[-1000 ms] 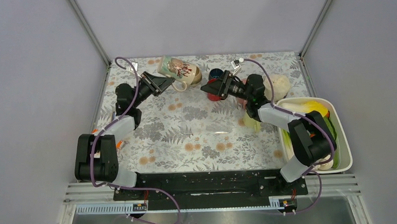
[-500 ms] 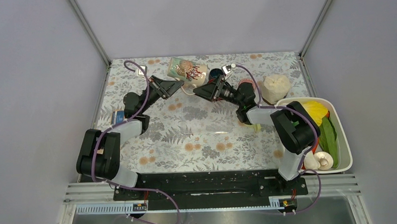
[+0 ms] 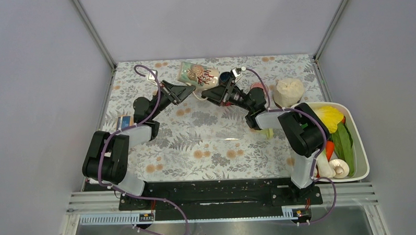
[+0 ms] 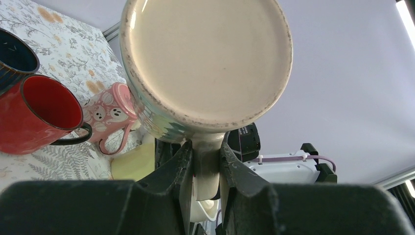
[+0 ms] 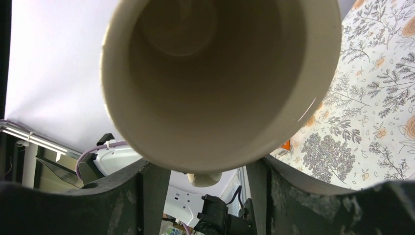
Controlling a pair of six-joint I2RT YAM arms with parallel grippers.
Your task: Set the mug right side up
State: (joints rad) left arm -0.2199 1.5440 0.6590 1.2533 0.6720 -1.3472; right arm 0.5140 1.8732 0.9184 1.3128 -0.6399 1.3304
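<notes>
The cream mug [image 3: 196, 73] with a colourful print hangs tilted above the far middle of the table. My left gripper [image 3: 186, 90] is shut on its handle [image 4: 207, 164]. The left wrist view shows the mug's flat base [image 4: 208, 58] facing the camera. My right gripper [image 3: 212, 93] is open and sits close against the mug's other end. In the right wrist view the mug's open mouth [image 5: 220, 73] fills the frame. Both fingers [image 5: 151, 196] spread apart just under the rim.
A navy mug [image 3: 226, 76], a red mug [image 4: 36, 115] and a pink mug [image 3: 257, 87] stand behind the right gripper. A white lumpy object [image 3: 289, 91] lies far right. A white bin [image 3: 362, 159] of vegetables sits at the right edge. A yellow-green piece [image 3: 266, 131] lies beside it.
The left arm has carried the mug to the right and turned it. The right gripper has moved left up to the mug's mouth.
</notes>
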